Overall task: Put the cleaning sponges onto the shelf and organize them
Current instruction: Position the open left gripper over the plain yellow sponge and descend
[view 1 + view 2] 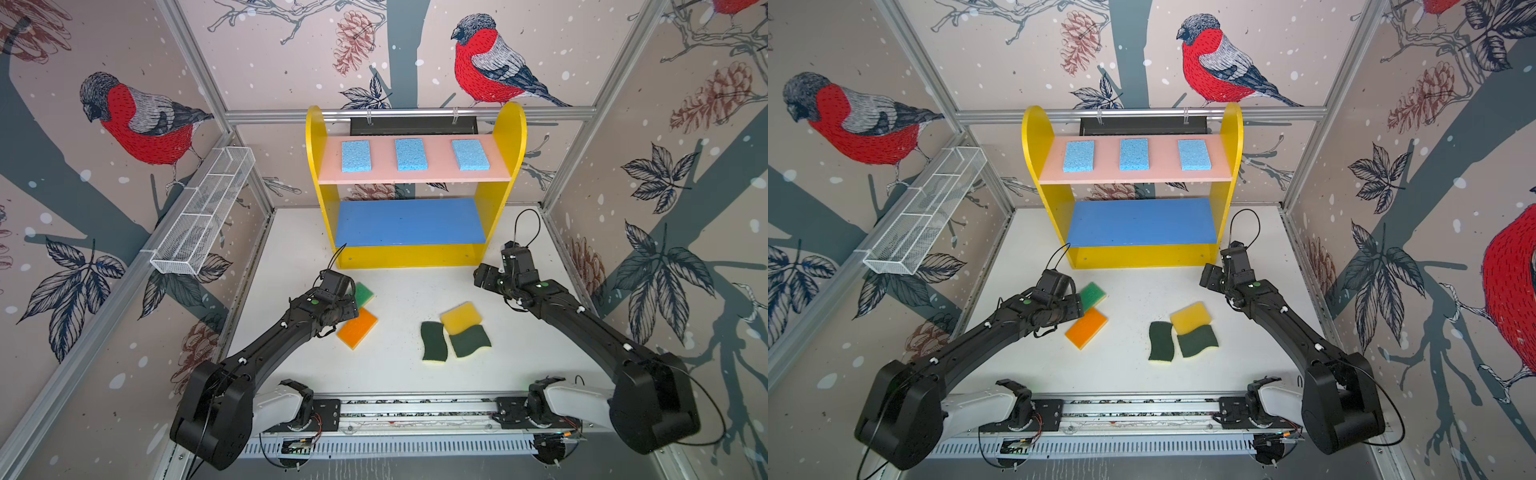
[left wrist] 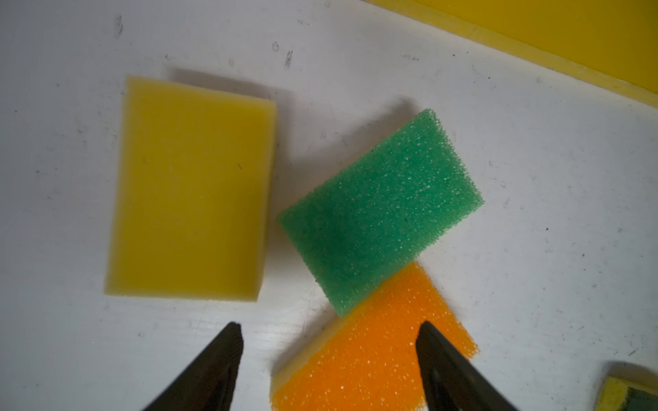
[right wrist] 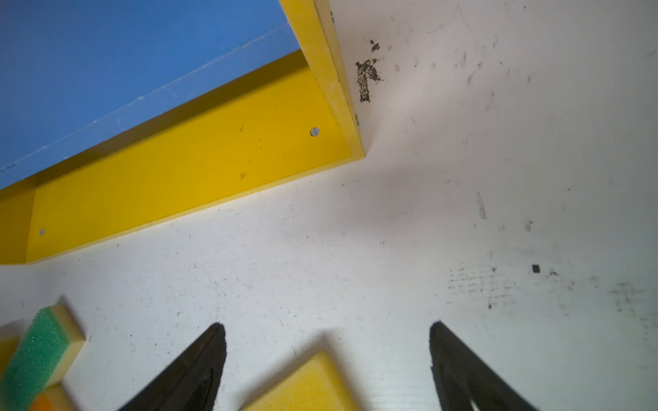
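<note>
The shelf (image 1: 505, 137) holds three light-blue sponges (image 1: 410, 154) in a row on its pink top board; its blue middle board (image 1: 409, 222) is bare. My left gripper (image 2: 327, 325) hangs open above the table, over the orange-topped sponge (image 2: 370, 356). The green-topped sponge (image 2: 381, 210) overlaps that one's corner, and a yellow block (image 2: 192, 188) lies beside them, hidden under the arm in both top views. My right gripper (image 3: 327, 325) is open near the shelf's right foot, over a corner of another yellow block (image 1: 460, 318). This block lies beside two dark-green scourers (image 1: 434, 341) (image 1: 470, 340).
A long white wire-mesh basket (image 1: 208, 212) hangs on the left wall rail. The enclosure's walls and metal posts close in the white table (image 1: 399, 374) on three sides. The arms' base rail (image 1: 415, 409) runs along the front edge.
</note>
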You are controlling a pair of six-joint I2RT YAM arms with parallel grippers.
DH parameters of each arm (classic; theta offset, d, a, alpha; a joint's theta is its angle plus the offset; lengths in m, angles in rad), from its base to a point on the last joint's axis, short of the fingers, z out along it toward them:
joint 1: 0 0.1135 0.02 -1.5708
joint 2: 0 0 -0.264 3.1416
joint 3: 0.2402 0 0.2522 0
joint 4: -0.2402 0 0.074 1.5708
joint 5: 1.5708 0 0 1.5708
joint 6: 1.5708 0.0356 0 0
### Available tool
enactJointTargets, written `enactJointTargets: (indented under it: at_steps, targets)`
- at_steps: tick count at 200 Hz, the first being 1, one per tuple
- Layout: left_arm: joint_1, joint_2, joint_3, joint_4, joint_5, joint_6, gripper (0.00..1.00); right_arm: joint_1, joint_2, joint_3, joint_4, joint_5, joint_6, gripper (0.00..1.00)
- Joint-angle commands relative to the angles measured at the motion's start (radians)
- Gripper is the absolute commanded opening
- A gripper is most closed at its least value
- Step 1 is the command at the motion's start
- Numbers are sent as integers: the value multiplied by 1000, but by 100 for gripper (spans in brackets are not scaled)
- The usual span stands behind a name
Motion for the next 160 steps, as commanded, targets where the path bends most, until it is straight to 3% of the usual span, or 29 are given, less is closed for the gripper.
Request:
enactJointTargets:
  at_steps: [1,59,91,120,139,160]
  targets:
    - [2,-13,-16,20,6,-24,78,11,-30,-30,4,52,56,90]
    - [2,-74,-33,-31,-23,-53,77,22,-44,-66,30,24,88,91]
    - [3,-111,-46,-4,-10,-44,82,27,-37,-65,44,5,89,92]
    - [8,-99,-34,-28,-69,-58,84,30,-37,-64,50,-1,89,93]
    - [30,-73,-23,-49,-97,-60,86,30,-33,-64,55,-3,89,93]
    - [85,-42,-12,-27,-50,-48,87,29,-21,-62,64,-11,88,94]
